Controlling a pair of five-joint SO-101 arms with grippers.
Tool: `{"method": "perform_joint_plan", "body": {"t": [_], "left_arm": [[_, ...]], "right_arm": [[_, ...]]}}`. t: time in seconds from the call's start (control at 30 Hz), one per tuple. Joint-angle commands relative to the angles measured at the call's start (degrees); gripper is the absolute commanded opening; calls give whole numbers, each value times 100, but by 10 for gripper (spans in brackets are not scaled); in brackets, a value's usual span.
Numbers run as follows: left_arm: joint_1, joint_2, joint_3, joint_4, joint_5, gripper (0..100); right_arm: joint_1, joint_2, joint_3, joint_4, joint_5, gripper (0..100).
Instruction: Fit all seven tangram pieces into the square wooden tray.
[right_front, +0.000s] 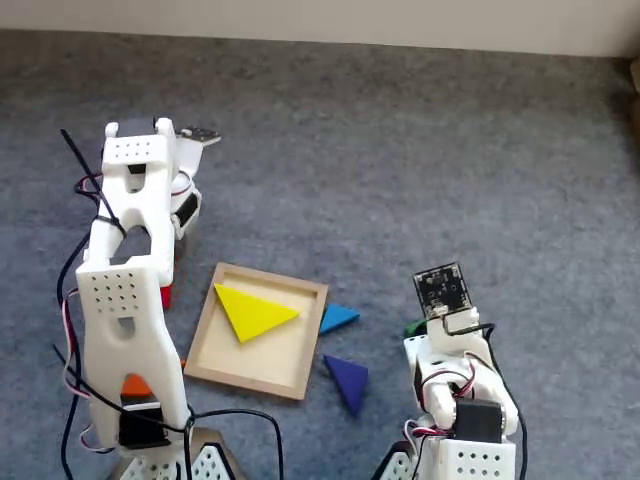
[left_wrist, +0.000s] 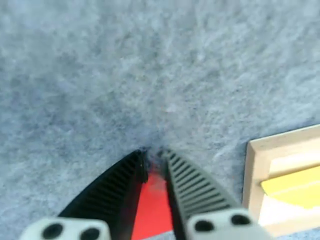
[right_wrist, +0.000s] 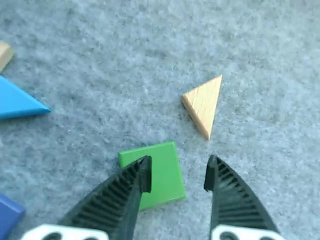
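The square wooden tray (right_front: 305, 345) lies mid-table with a yellow triangle (right_front: 255, 312) inside it. My left gripper (left_wrist: 154, 154) is to the left of the tray, shut on a red piece (left_wrist: 152, 205) held between its fingers just above the carpet. The red piece (right_front: 166, 295) peeks out beside the left arm. My right gripper (right_wrist: 177, 172) hangs open over a green square (right_wrist: 160, 180), one finger over the square and the other past its edge. A plain wooden triangle (right_wrist: 204, 102) lies just beyond it. A light blue triangle (right_front: 338, 318) and a dark blue triangle (right_front: 348, 380) lie right of the tray.
An orange piece (right_front: 135, 385) shows under the left arm near its base. The tray's corner (left_wrist: 260, 150) and the yellow triangle (left_wrist: 295, 187) lie close beside the left gripper. Grey carpet stretches open toward the far side of the table.
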Motion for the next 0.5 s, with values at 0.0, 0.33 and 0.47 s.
{"method": "perform_joint_plan", "body": {"t": [0.0,0.33,0.47], "left_arm": [[-40,-954,22,26,211,39],[-514,-3582,2158,0,-888,236],[-1007,-3820,2571,-9,-1618,245]], "right_arm": [[75,-84,532,31,123,180],[75,-84,532,31,123,180],[75,-84,532,31,123,180]]}}
